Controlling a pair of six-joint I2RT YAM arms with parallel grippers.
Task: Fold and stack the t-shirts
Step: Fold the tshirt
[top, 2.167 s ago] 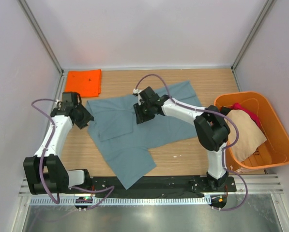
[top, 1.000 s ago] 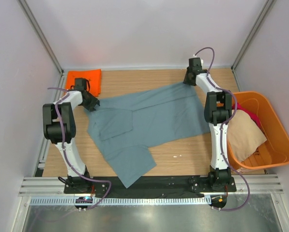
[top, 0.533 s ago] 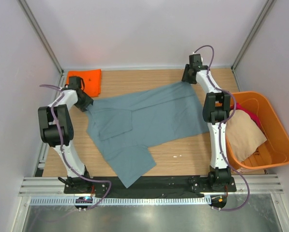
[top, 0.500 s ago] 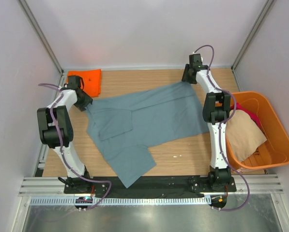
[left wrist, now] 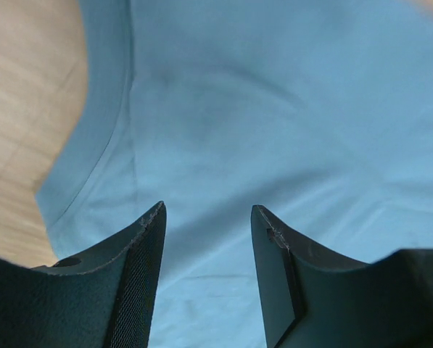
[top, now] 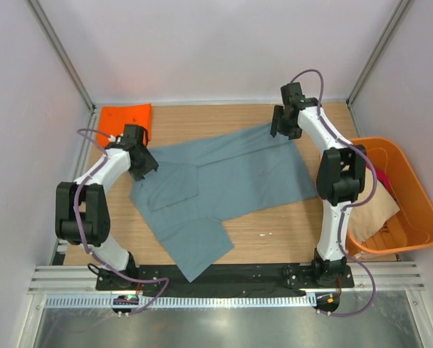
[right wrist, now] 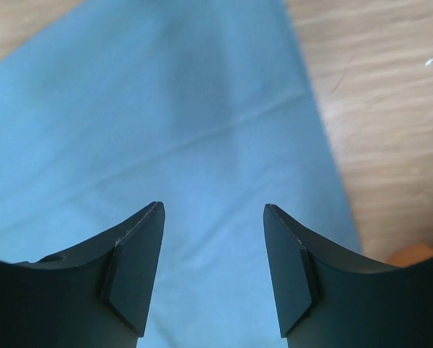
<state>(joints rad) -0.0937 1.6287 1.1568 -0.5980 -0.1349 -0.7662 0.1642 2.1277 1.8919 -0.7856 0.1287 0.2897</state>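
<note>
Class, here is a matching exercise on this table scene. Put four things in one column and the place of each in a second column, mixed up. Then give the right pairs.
Things
1. grey-blue t-shirt
2. orange t-shirt
3. orange tub
4. beige shirt

Places
A. lying in the tub
B. folded, at the far left corner of the table
C. spread out across the middle of the table
D. at the right side of the table

Pairs: 1-C; 2-B; 3-D; 4-A
</note>
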